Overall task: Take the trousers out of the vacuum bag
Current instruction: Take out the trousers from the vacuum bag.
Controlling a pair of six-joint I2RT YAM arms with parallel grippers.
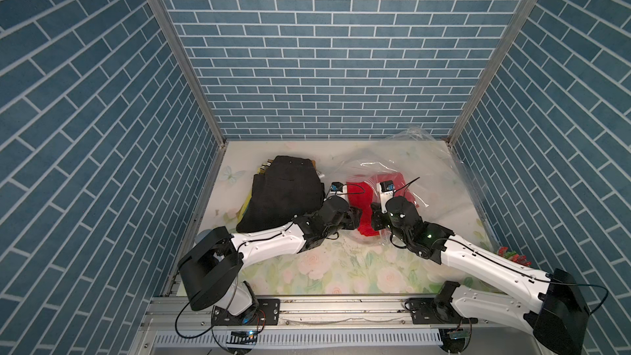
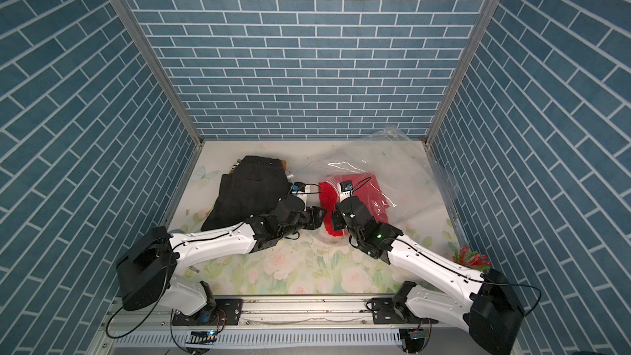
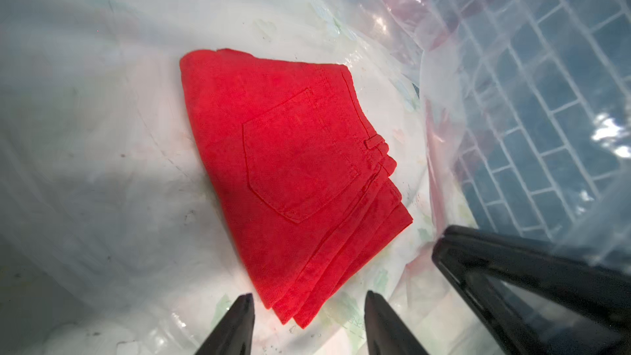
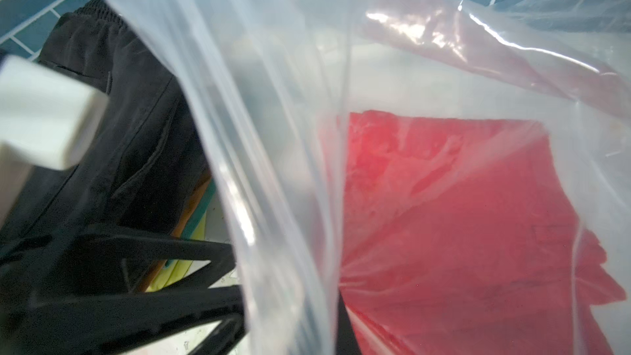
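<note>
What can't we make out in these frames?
- Pile under black trousers: both top views show only coloured edges, so the number of pairs is unknown.
- Right tool tips: bag film covers and blurs them in the right wrist view.
- Left tool: open around a corner of the red trousers; the left wrist view doesn't show whether they touch.
- Red-green thing, far right: too small in both top views.
</note>
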